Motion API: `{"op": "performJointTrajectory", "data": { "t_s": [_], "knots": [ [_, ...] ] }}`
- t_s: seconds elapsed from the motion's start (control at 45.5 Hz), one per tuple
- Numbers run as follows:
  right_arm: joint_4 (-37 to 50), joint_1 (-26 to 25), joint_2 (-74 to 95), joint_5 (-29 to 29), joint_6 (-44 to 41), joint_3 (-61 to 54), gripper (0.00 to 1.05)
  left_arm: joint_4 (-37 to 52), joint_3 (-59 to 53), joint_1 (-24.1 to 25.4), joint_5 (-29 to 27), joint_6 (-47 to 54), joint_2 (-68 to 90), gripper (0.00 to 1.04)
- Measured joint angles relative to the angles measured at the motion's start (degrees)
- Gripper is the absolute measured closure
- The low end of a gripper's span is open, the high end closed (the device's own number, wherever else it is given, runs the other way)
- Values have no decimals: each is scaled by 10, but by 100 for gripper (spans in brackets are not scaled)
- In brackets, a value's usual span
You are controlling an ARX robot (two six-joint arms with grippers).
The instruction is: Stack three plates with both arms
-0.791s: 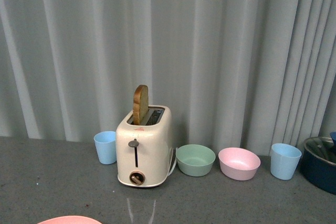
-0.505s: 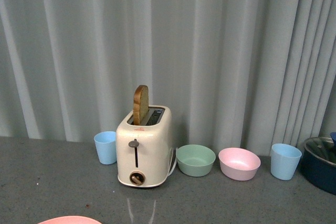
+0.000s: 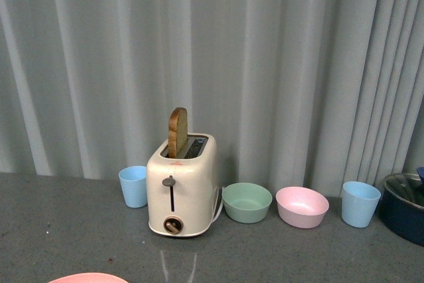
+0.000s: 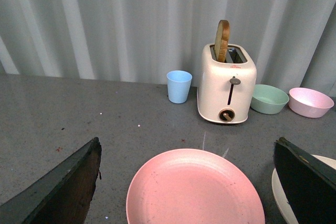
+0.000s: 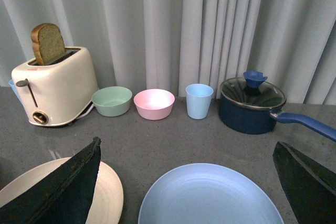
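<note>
Pre-grasp, nothing stacked: left gripper (image 4: 187,148) and right gripper (image 5: 186,145) both wide open, empty; round matte pink plate (image 3: 87,278) at front frame's bottom-left edge, cream-beige plate (image 5: 111,195) and light-blue plate (image 5: 210,195) lying separate; next: pinch a rim.

Three round matte plates (image 4: 194,192) (image 5: 111,195) (image 5: 210,198), two deep bowls (image 5: 111,100) (image 5: 154,103), two light-blue cups (image 3: 133,185) (image 3: 360,203), one cream toaster (image 3: 182,187), one bread slice (image 3: 177,130), one navy lidded pot (image 5: 252,106).

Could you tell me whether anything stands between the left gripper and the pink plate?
Nothing visible does. The pink plate lies just ahead of the left gripper, jaws open; the toaster and blue cup stand farther back.
</note>
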Motion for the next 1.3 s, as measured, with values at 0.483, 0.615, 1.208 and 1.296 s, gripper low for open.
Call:
{"op": "performJointTrajectory", "data": {
  "t_s": [0.483,0.615,1.208,1.296],
  "knots": [
    [0,0,0,-1,0,0,7,-163,64,43,160,1,95,7],
    [0,0,0,0,0,0,7,-144,115,51,207,18,196,7],
    [0,1,0,0,0,0,7,-132,566,113,206,250,983,7],
    [0,0,0,0,0,0,7,-151,586,128,206,269,1014,7]
  ]
}}
